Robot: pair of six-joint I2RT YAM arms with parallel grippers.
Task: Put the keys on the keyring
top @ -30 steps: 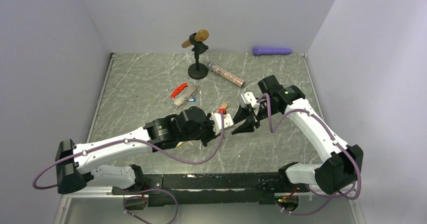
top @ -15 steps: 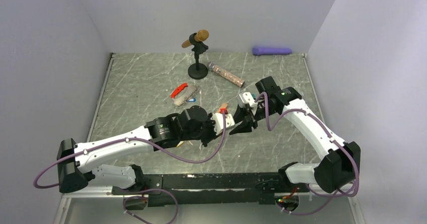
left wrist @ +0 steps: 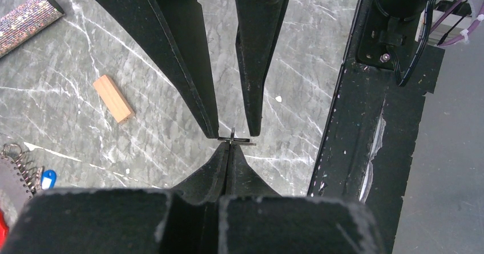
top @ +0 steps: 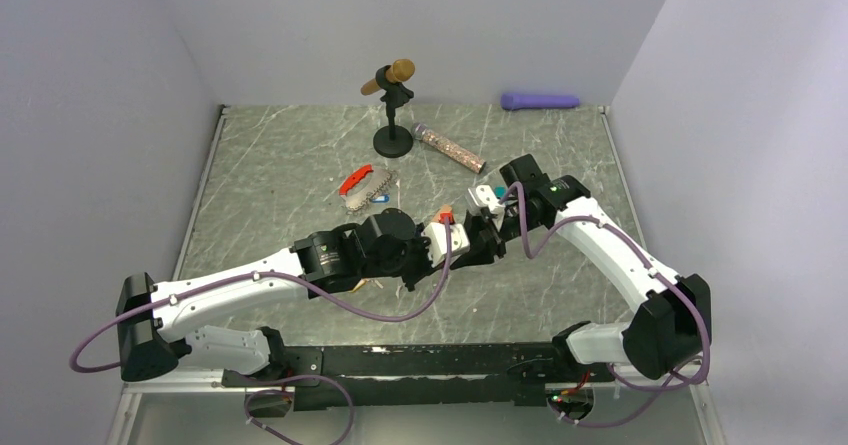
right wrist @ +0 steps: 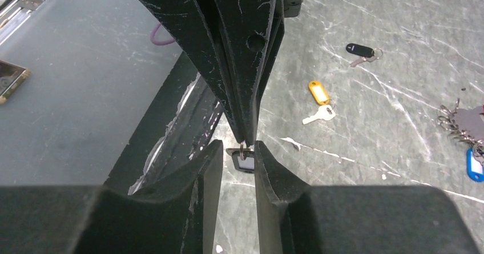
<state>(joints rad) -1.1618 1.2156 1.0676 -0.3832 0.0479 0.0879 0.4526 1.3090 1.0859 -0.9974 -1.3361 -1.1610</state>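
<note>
My left gripper (left wrist: 229,146) is shut on the small metal ring of a key (left wrist: 234,138) with a black tag (right wrist: 244,161), held above the table. My right gripper (right wrist: 238,151) is open, tip to tip with the left one (top: 462,237), and its fingers (right wrist: 212,157) stand either side of the ring and tag without closing. The keyring, a red clip (top: 356,180) with a silvery coil (top: 370,195), lies on the table behind the left arm. A blue-tagged key (right wrist: 474,164) sits by the coil (right wrist: 456,121). A yellow-tagged key (right wrist: 318,92) and another black-tagged key (right wrist: 359,49) lie loose.
A tan wooden block (left wrist: 113,98) lies near the grippers. A glittery tube (top: 450,148), a black stand (top: 393,140) holding a wooden-headed microphone and a purple cylinder (top: 540,100) are at the back. The black front rail (left wrist: 354,123) runs along the table's near edge.
My right gripper has moved left toward the left gripper, and its open fingers now straddle the held key's ring. The left arm has shifted slightly right.
</note>
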